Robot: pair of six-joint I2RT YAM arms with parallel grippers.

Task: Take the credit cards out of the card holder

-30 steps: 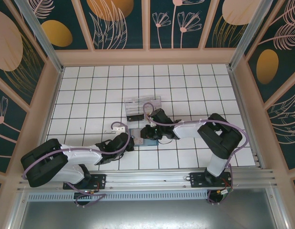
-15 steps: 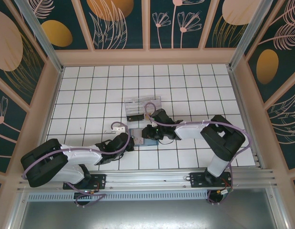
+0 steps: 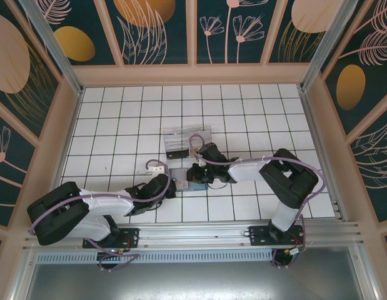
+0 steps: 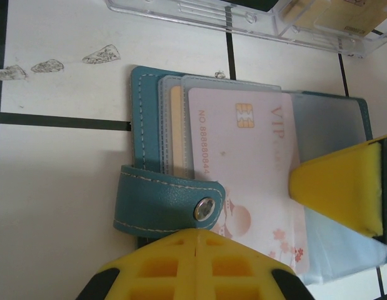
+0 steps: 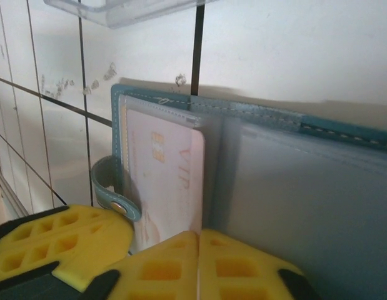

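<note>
Holder point(image 4: 145, 112) lies open and flat on the tiled desk point(image 4: 55, 187), between my two hands. My left hand point(image 4: 196, 240) has its yellow fingers nearly closed, its tip at the strap point(image 4: 159, 203) on the holder's nearest edge, most likely gripping something thin. My right hand point(image 5: 199, 239) is likewise nearly closed, tip down on the clear sleeves point(image 5: 293, 187); whether a sleeve is pinched I cannot tell. Teal stitched leather, a round metal snap point(image 4: 206, 208), glossy plastic pockets, a pale pink chip card point(image 4: 243, 156) tucked in one. A clear box point(image 4: 199, 12) sits just beyond.
</note>
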